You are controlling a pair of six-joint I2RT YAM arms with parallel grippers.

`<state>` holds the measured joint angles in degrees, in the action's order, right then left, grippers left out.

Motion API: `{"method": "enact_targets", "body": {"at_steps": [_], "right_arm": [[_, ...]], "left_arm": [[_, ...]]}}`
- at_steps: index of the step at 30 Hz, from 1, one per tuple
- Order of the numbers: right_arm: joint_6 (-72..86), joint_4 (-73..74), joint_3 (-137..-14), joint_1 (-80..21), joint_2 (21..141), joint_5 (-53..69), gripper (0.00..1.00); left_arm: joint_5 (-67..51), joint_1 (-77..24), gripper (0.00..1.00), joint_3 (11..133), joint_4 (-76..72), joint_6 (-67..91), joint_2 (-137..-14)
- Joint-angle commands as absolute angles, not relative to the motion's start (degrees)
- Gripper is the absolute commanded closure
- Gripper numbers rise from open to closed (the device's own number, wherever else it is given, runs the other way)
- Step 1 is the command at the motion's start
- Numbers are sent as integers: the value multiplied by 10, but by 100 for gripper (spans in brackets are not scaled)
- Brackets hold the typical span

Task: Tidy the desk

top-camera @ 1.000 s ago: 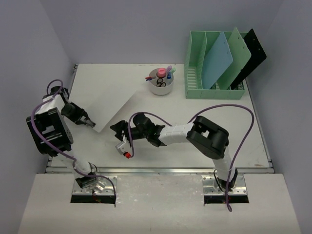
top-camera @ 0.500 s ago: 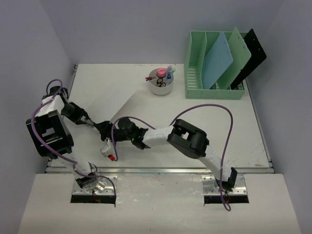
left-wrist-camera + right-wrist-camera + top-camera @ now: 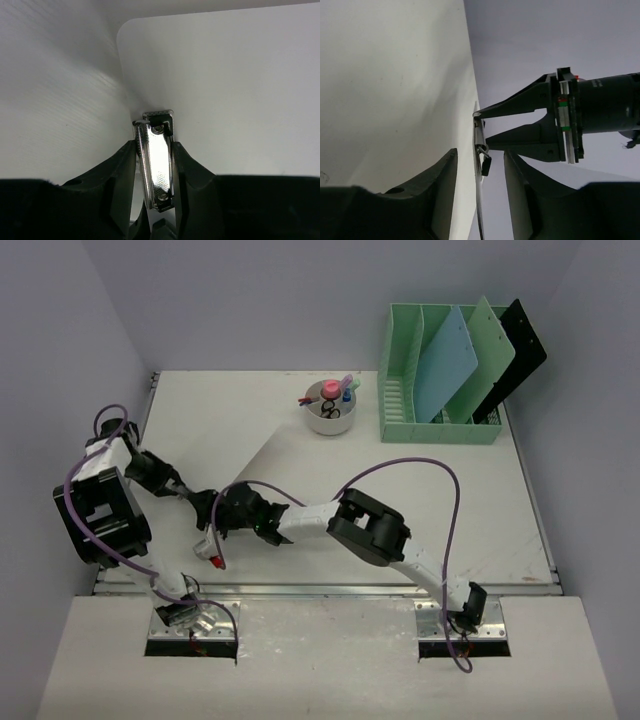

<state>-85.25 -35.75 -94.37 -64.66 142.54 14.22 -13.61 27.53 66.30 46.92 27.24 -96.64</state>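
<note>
Desk: the big flat off-white tabletop (image 3: 500, 510) is sitting between pale purple walls. Both arms are working over its near left part.
Board: a thin white flat board with a round corner (image 3: 225, 75) is being held by its edge over the left side of the desk.
Clip: a shiny metal clip (image 3: 156, 155) is sitting on that edge of the board.
Left gripper: the left gripper (image 3: 180, 489) is squeezing tight on the clip.
Right gripper: the right gripper (image 3: 481, 152) is reaching across from the right. Its fingers are closing, one on each side of the board's edge and the clip, and are not yet pinching it.
Rack: a mint-green slotted file rack (image 3: 400, 410) is standing at the far right corner, holding blue, green and black boards.
Cup: a round white cup of pens (image 3: 330, 415) is standing just left of the rack.
</note>
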Motion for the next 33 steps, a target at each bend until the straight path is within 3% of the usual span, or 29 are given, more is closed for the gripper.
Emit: {"method": "enact_targets", "body": {"at_steps": [1,7,8,10,11,12,13,14,16,22,28,33], "right_arm": [[-879,-336,-976,-650,1436,124,61],[-875,-344,-957,-651,1425,113,99],[-872,-352,-948,-652,1419,111,99],[-862,-362,-921,-653,1404,110,99],[-855,-372,-911,-653,1383,111,99],[-844,-375,-886,-655,1370,113,99],[-834,-381,-876,-657,1358,113,99],[-823,-386,-867,-657,1333,112,99],[-782,-398,-832,-658,1292,111,99],[-675,-424,-733,-657,1184,111,99],[-561,-426,-653,-657,1068,106,99],[-484,-424,-615,-654,996,79,99]], "left_arm": [[-170,277,100,661,473,279,-932],[-172,277,100,659,469,278,-926],[-172,277,100,659,469,277,-925],[-179,277,79,658,466,275,-917],[-181,277,64,657,464,274,-912],[-186,277,44,655,460,273,-904],[-188,277,35,653,459,273,-899],[-189,277,18,653,456,274,-895],[-192,280,0,657,448,275,-879],[-216,303,0,692,412,263,-859],[-308,320,0,737,372,147,-854],[-365,322,0,713,270,33,-781]]}}
